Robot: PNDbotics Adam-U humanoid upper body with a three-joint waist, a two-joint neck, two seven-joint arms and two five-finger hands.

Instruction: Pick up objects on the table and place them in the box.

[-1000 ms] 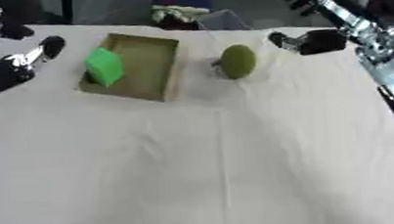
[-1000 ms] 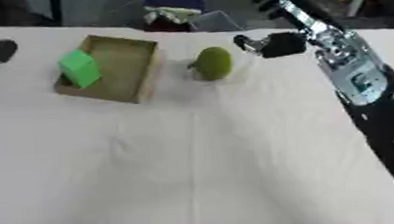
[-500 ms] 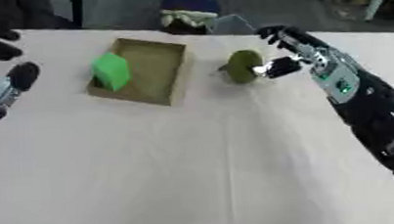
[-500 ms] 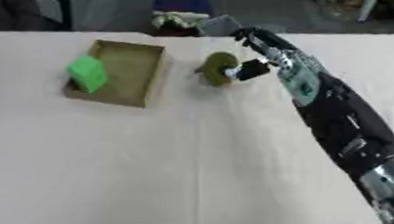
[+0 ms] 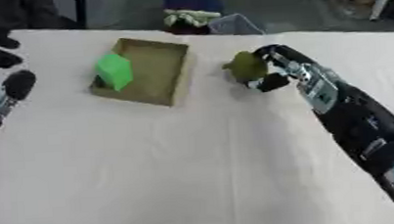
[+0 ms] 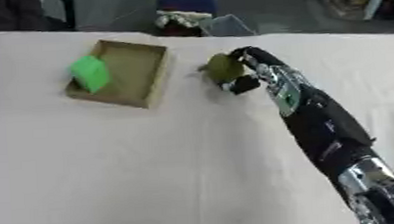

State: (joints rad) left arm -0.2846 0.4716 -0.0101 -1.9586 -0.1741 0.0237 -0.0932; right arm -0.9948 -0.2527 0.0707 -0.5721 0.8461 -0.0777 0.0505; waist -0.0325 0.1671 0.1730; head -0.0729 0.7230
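While the near stretch of the cloth-covered table (image 5: 179,174) is lying bare, the task is being shown at roughly its halfway mark. A long black right arm (image 5: 364,128) is being stretched up from the lower right corner toward the middle of the far side. At its end, the right hand (image 5: 273,75) is being closed around an olive-green round fruit (image 5: 245,66), with fingers curled over its top and the thumb tucked beneath; whether the fruit is resting on the cloth or being lifted clear cannot be told. The fruit is being held just beside the right wall of the cardboard box (image 5: 167,62), outside it. Inside the box, at its left end, a bright green block (image 5: 114,71) is being seen leaning on edge, so one object is judged as already placed. The fruit is judged as the only object left to be carried across and released. At the left edge, the left hand (image 5: 4,91) is being kept idle, fingers relaxed and holding nothing.
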